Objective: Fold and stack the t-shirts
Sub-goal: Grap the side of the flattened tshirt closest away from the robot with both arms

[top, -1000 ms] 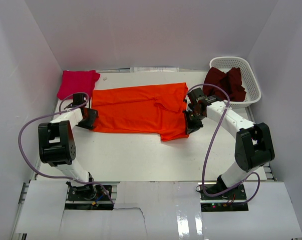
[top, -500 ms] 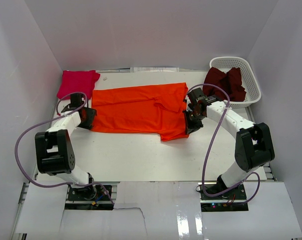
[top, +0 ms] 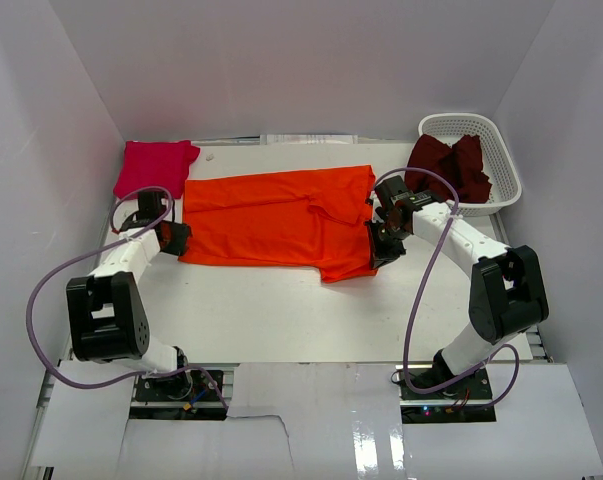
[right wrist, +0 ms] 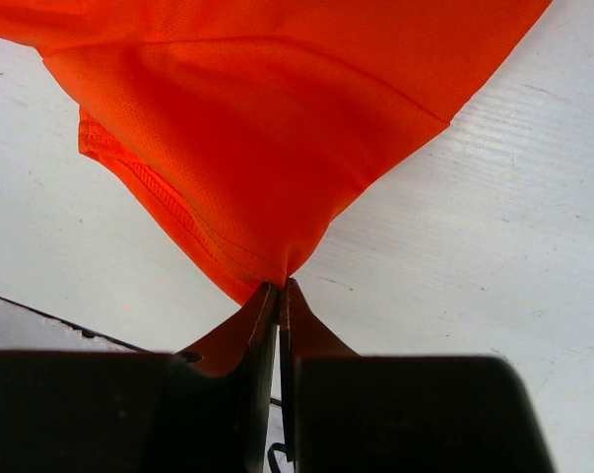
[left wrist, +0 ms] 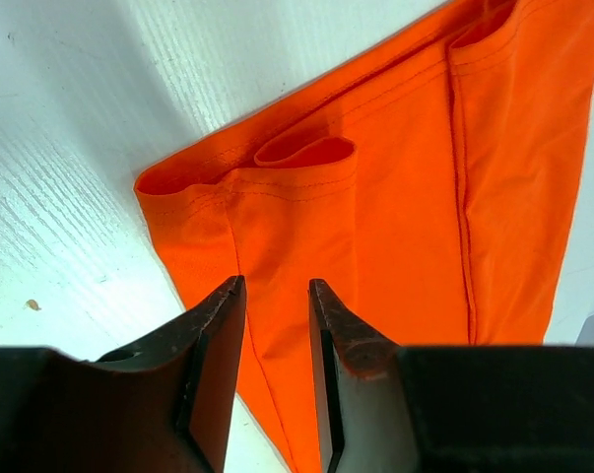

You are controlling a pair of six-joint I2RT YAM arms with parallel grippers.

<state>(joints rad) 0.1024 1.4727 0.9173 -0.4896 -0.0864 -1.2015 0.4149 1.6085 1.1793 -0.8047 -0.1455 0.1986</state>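
Bright orange cloth t-shirt (top: 271,215) lies flat on the white desk (top: 281,310), long axis left-right. Right fingers (right wrist: 247,335) are pressed together, pinching its near right corner. The left fingers (left wrist: 218,345) are part-spread, hovering above the near left corner, no cloth between them, not clamped.

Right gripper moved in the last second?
No. The right gripper sits at the same spot below-left of the white basket, still shut on the orange t-shirt at its near right corner.
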